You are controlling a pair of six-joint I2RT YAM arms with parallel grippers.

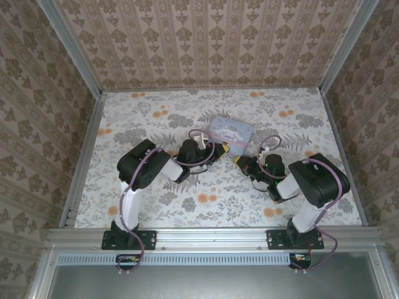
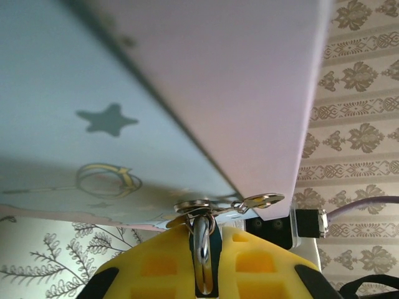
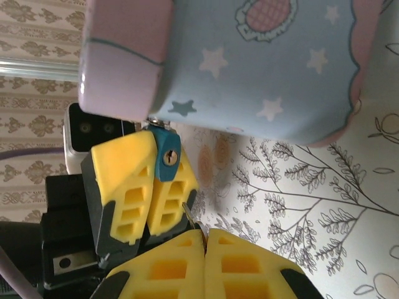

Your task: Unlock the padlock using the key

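Up close, found the left claw point(image 2: 206, 244) closed tight on the padlock point(image 3: 167, 156), with yellow ribbed rubber pads point(image 3: 118, 165) squeezing it from both sides. Noted a small, flat-sided body, dark blue-green, with a round brass keyhole point(image 3: 168, 158) in its exposed face and a bright curved steel shackle point(image 2: 201, 258) lying between the pads. Saw the padlock pressed up at the near edge of the tin point(image 3: 268, 56), a smooth, round-cornered box, pale blue with pink borders and printed stars. Spotted a thin bent metal clasp point(image 2: 259, 200) on that edge, right at the top of the shackle; could not tell whether hooked through.

Found the right claw point(image 3: 204, 235) pinched shut on the key point(image 3: 187, 213), a thin brownish-gold sliver poking out beyond the blocky yellow tips. Placed the key outside the keyhole, close beside the padlock and right by one pad of the left claw; could not tell whether touching that pad. From above, saw both claws tip to tip just near of the tin, left claw on the left, right claw on the right and a little nearer, over a table point(image 1: 156, 199) with a matte floral-print covering.
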